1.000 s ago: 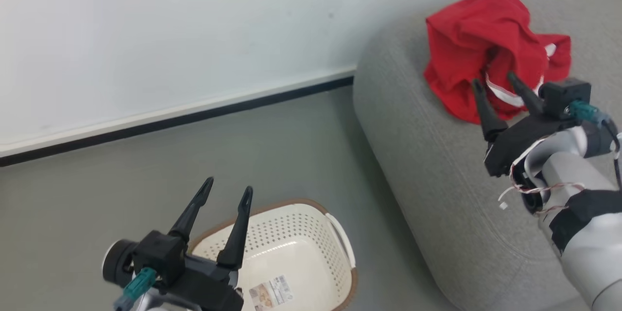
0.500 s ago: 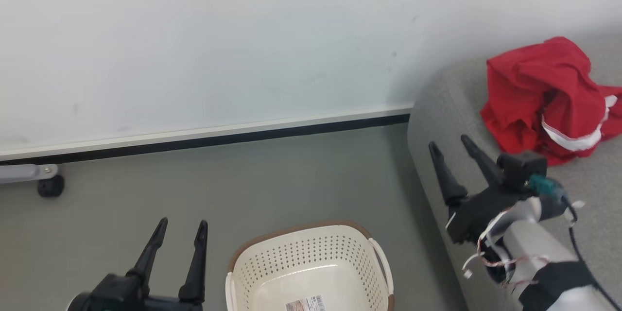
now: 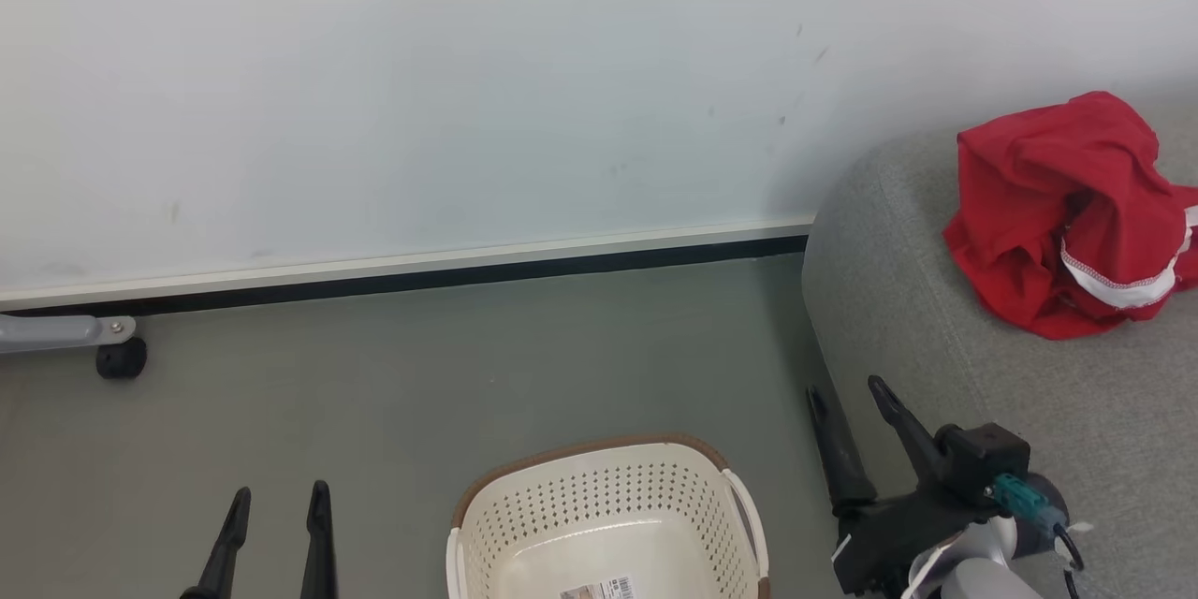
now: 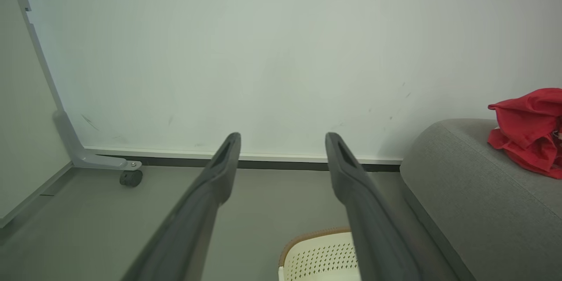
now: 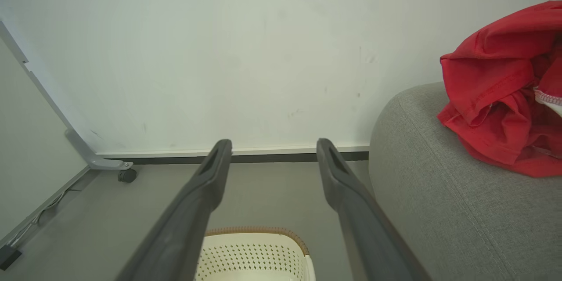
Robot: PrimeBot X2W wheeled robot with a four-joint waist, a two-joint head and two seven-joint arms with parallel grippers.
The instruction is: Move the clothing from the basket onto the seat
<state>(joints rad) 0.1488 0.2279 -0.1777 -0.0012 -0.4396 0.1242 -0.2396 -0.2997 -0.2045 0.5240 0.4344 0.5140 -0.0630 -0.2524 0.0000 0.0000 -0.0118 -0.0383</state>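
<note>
Lying in a crumpled heap, the red clothing (image 3: 1058,215) sits on the grey seat (image 3: 936,337) at about two o'clock in the head view, well apart from the basket (image 3: 599,496) on the floor at six o'clock. White trim shows along one fold. Whether the heap is one garment or two I cannot tell.

The left claw (image 3: 281,489), at seven o'clock, has its fingers spread and nothing between them. The right claw (image 3: 844,386), at four o'clock, hangs just beside the seat's rounded end, likewise released and empty. Both wrist views look between parted fingers at bare wall and floor. A small caster wheel (image 3: 122,357) stands by the skirting at nine o'clock.

As for the step in hand, the carrying looks done or nearly so. The part of the basket's floor that shows is bare apart from a sticker (image 3: 599,590), though the near half is cut off by the picture's edge.

The next move calls for a look down into that hidden half. If cloth is there, one claw must drop inside the rim, pinch a fold and lift it clear of the wall before swinging towards two o'clock. If not, the arms need only settle.
</note>
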